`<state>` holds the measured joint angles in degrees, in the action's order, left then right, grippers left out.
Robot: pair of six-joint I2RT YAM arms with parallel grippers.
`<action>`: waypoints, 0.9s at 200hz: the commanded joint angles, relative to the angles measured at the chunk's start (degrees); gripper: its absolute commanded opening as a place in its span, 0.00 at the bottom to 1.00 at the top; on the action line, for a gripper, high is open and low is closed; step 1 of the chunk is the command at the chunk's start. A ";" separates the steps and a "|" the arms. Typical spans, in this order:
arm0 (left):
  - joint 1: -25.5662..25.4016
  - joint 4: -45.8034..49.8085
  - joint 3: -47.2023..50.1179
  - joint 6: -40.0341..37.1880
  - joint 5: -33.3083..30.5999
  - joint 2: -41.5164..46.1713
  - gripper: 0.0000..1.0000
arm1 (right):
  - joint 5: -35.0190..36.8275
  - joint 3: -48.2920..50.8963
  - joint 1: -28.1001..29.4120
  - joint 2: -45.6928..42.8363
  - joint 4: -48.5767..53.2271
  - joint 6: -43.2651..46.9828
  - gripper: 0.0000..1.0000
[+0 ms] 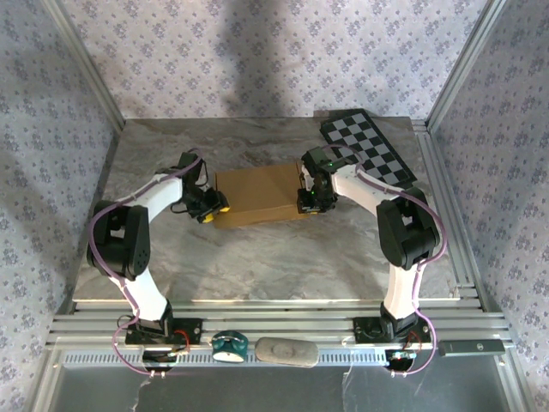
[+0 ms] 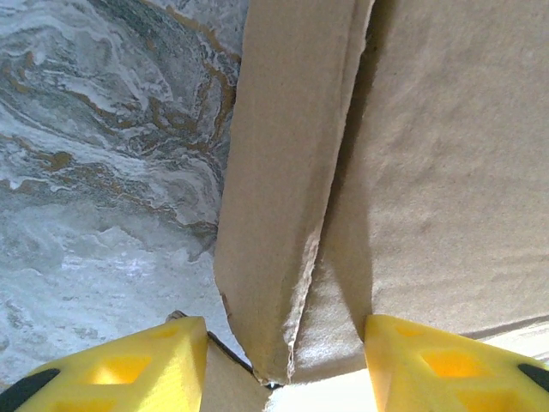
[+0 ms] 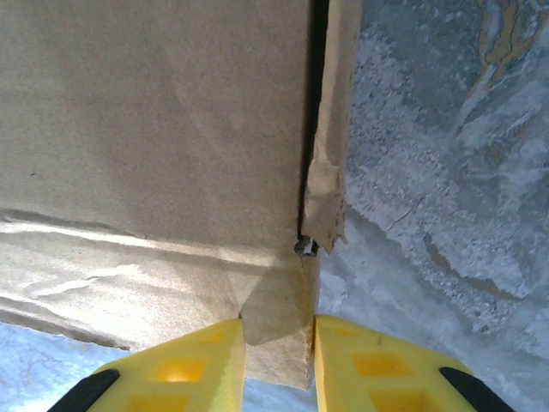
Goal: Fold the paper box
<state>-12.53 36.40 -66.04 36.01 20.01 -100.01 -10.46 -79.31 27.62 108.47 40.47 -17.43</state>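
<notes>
The paper box (image 1: 257, 196) is a shallow brown cardboard box lying mid-table with its lid down. My left gripper (image 1: 216, 209) is at its left end. In the left wrist view the yellow fingers (image 2: 137, 369) stand well apart astride the narrow side flap (image 2: 274, 215), and the left gripper (image 2: 287, 369) is open. My right gripper (image 1: 310, 204) is at the box's right end. In the right wrist view the right gripper (image 3: 279, 360) is closing on a small cardboard tab (image 3: 276, 339) at the corner of the paper box (image 3: 154, 129).
A black-and-grey checkerboard panel (image 1: 369, 146) lies at the back right of the marble table (image 1: 257, 257). A teal object (image 1: 230, 346) and a grey oval object (image 1: 286, 351) rest on the near rail between the arm bases. Patterned walls enclose three sides.
</notes>
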 commanded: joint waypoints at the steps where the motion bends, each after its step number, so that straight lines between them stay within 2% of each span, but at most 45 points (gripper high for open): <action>1: -0.21 4.01 -0.13 -0.92 -2.89 -2.80 0.50 | 1.76 2.83 -0.12 -1.25 -3.95 3.20 0.26; 55: -0.04 4.64 -1.02 -1.29 -3.15 -4.12 0.50 | 2.19 5.08 -0.96 -1.83 -9.43 5.30 0.25; 98: 0.08 4.38 -1.50 -1.06 -2.63 -4.84 0.49 | -0.42 8.09 -2.46 -2.56 -13.95 5.49 0.22; 180: -0.03 10.06 -3.45 0.73 -2.07 2.30 0.58 | -5.32 3.73 -3.50 -0.24 -9.09 4.36 0.23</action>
<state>-12.49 41.10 -69.06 36.10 19.46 -100.86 -13.39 -73.87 24.62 106.96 28.56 -12.60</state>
